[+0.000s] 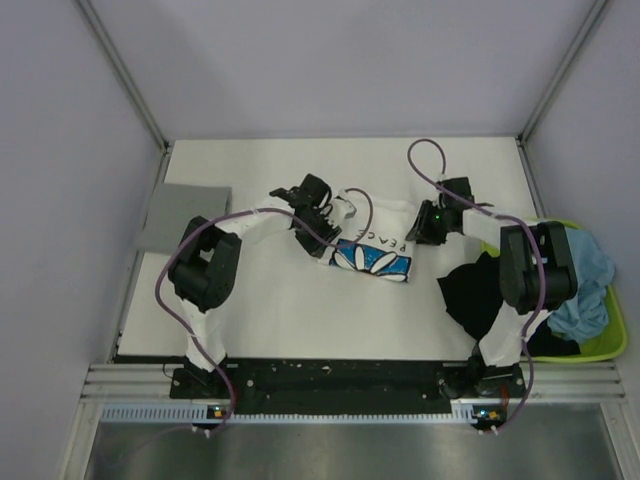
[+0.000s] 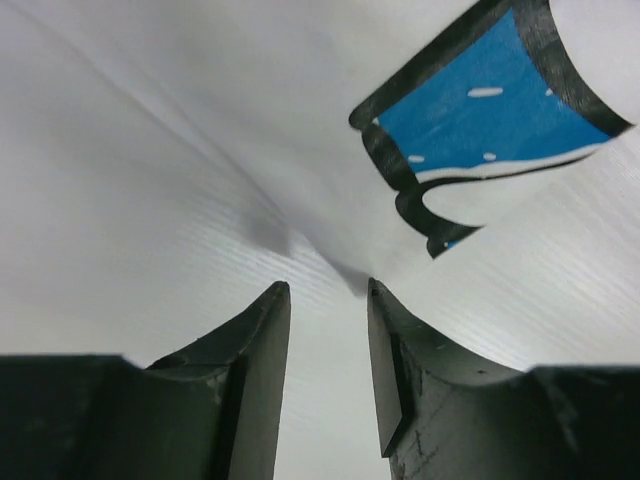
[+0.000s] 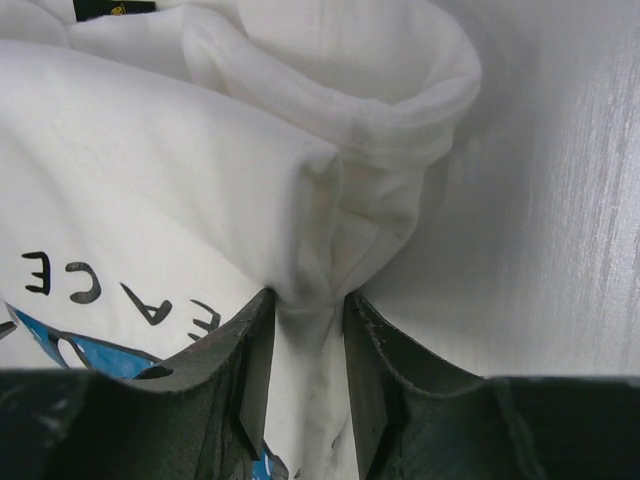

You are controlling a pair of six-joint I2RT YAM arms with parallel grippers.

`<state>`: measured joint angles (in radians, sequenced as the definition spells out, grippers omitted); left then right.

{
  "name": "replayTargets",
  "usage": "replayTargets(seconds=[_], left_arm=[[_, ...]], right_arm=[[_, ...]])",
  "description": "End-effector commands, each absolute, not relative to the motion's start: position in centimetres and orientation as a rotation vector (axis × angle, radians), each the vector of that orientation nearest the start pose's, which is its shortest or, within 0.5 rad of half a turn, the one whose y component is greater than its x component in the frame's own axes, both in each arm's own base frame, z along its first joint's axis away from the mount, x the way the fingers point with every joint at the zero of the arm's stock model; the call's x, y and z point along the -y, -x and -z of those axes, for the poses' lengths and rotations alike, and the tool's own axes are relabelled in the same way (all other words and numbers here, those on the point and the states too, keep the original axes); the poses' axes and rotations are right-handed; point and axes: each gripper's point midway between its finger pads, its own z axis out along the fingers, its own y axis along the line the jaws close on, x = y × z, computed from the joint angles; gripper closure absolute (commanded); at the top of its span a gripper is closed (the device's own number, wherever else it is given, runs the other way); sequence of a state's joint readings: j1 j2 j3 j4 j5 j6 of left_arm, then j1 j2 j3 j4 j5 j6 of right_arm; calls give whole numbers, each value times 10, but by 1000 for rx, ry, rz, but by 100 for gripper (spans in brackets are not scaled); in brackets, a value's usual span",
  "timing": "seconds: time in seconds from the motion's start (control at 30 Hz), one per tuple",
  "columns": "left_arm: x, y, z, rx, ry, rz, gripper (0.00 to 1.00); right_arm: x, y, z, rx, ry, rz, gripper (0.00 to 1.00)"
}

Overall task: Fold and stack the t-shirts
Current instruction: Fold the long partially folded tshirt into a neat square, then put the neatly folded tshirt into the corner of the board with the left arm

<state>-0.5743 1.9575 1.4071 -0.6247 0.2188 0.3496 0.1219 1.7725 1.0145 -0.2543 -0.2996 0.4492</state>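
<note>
The white t-shirt (image 1: 375,250) with the blue flower print and dark lettering lies bunched mid-table. My left gripper (image 1: 322,215) is at its left edge. In the left wrist view the gripper (image 2: 325,290) has bare white table in the gap between its jaws, with creases in the cloth running to the tips. My right gripper (image 1: 428,225) is at the shirt's right edge. In the right wrist view it (image 3: 308,295) is open around a bunched fold of the white shirt (image 3: 150,180) beside the collar. A plain grey t-shirt (image 1: 185,215) lies folded at the far left.
A lime-green tray (image 1: 612,345) stands at the right table edge with a light blue shirt (image 1: 590,290) in it. A black shirt (image 1: 475,285) spills from it onto the table, under the right arm. Cables loop above both arms.
</note>
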Motion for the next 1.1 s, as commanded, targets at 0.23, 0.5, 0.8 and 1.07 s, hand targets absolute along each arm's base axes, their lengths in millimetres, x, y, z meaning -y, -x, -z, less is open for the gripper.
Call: replayTargets(seconds=[0.23, 0.5, 0.8, 1.07], left_arm=[[280, -417, -145, -2271, -757, 616, 25], [305, -438, -95, -2428, -605, 744, 10], [299, -457, -45, -2548, -463, 794, 10], [324, -428, -27, -2592, -510, 1099, 51]], right_arm=[[-104, -392, -45, -2548, -247, -518, 50], [-104, -386, -47, -2553, -234, -511, 48], [-102, -380, -52, -2551, -213, -508, 47], [-100, -384, -76, -2497, -178, -492, 45]])
